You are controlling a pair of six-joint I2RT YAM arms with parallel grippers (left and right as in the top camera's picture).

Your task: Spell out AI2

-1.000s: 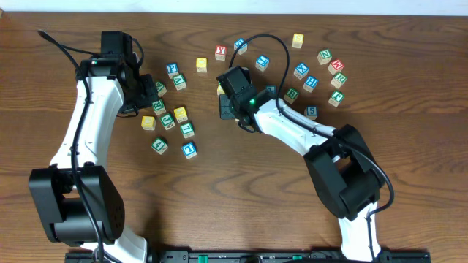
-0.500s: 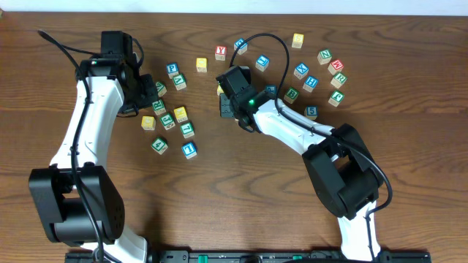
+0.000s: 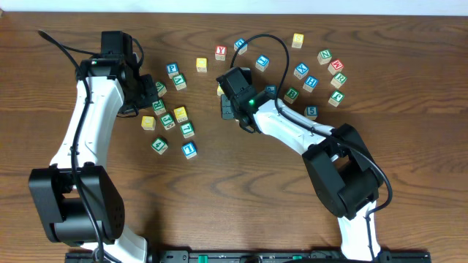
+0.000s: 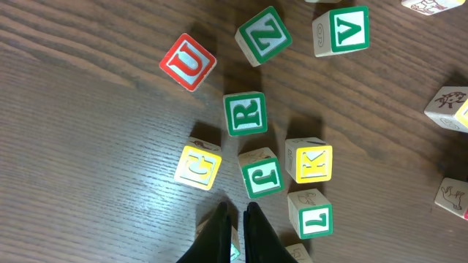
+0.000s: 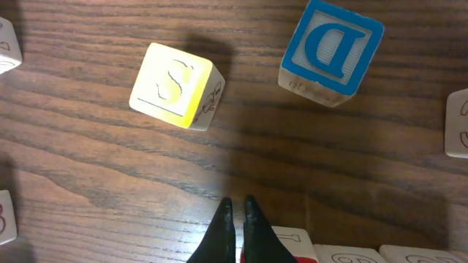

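In the left wrist view my left gripper (image 4: 235, 212) is shut and empty above a partly hidden block, with the green J block (image 4: 261, 173), yellow C block (image 4: 198, 165) and green L block (image 4: 310, 215) close by. In the right wrist view my right gripper (image 5: 238, 205) is shut and empty over bare wood. A red-edged block (image 5: 291, 244) with an outlined I on its side lies just right of the fingertips. A blue block marked I or 1 (image 3: 189, 150) sits low in the left cluster. I cannot pick out an A or 2 block.
Green R (image 4: 245, 113), yellow K (image 4: 310, 161), red U (image 4: 188, 63), green Z (image 4: 264, 35) and V (image 4: 341, 31) surround the left gripper (image 3: 151, 90). Yellow S (image 5: 175, 86) and blue D (image 5: 333, 51) lie beyond the right gripper (image 3: 228, 96). More blocks (image 3: 311, 82) are scattered at the upper right.
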